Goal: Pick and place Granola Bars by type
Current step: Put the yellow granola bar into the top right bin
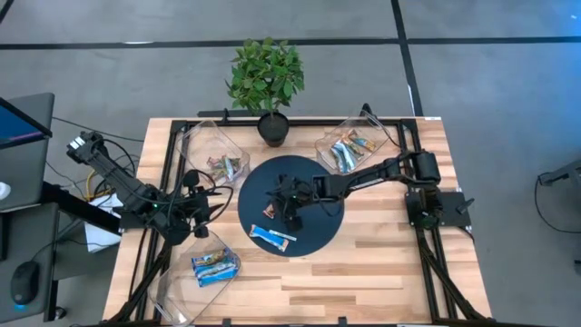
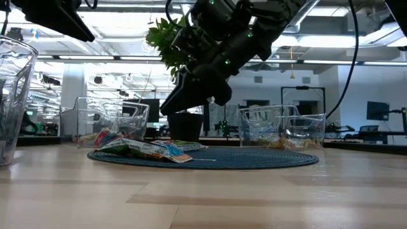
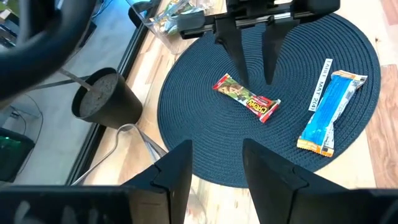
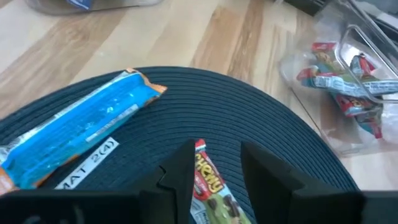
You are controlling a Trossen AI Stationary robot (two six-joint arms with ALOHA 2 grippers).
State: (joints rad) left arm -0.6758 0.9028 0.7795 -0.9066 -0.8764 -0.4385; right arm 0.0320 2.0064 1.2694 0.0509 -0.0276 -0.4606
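A red-and-green granola bar [image 3: 246,99] lies flat on the round dark mat [image 1: 318,241]. A blue granola bar [image 1: 272,236] lies nearer the mat's near edge, beside a thin white strip [image 3: 319,84]. My right gripper [image 3: 255,79] hangs open just above the red-and-green bar [image 4: 210,183]. Its fingers slant down and stand on either side of the bar's end without touching it. My left gripper [image 3: 214,149] stays open and holds nothing, off the mat's left edge [image 1: 200,213].
Clear bins holding bars stand at the far left [image 1: 222,165], the far right [image 1: 349,150] and the near left [image 1: 213,265]. A potted plant [image 1: 270,123] stands at the far edge between the two far bins. Bare wood lies to the near right.
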